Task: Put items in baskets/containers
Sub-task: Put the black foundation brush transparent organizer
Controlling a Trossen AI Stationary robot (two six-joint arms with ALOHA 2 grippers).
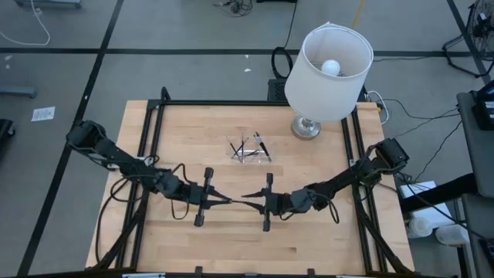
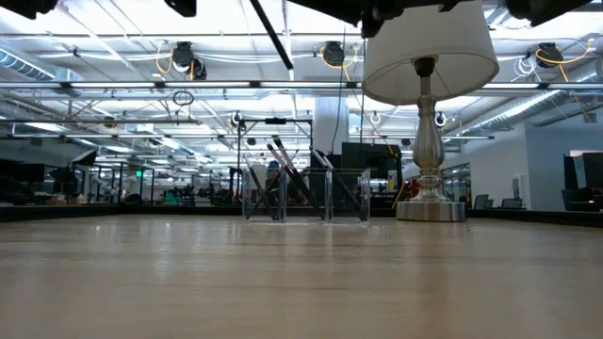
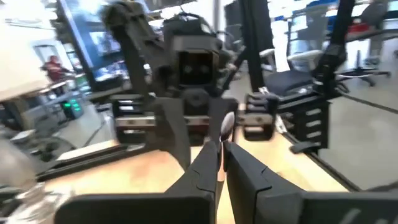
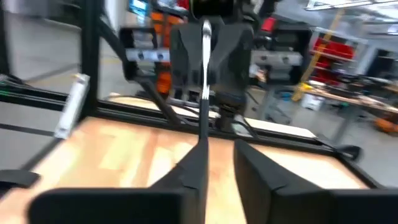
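Note:
A thin dark stick with a pale end hangs level over the middle of the table, between my two grippers, which face each other. My left gripper is shut on one end of it. My right gripper is open. The stick runs out from along the inner side of one of its fingers. Farther back, the clear container stands on the table with several dark sticks leaning inside it. My left gripper pinches the stick's end between its two fingers. The fingers reach in level from the table's left and lie along the stick, which juts out past the fingertips, clear of the table. My right gripper has the stick's dark end along one finger; whether they touch, I cannot tell.
A white-shaded lamp stands at the far right of the table, close to the container. A black frame runs round the tabletop. Bare wood lies near the front edge.

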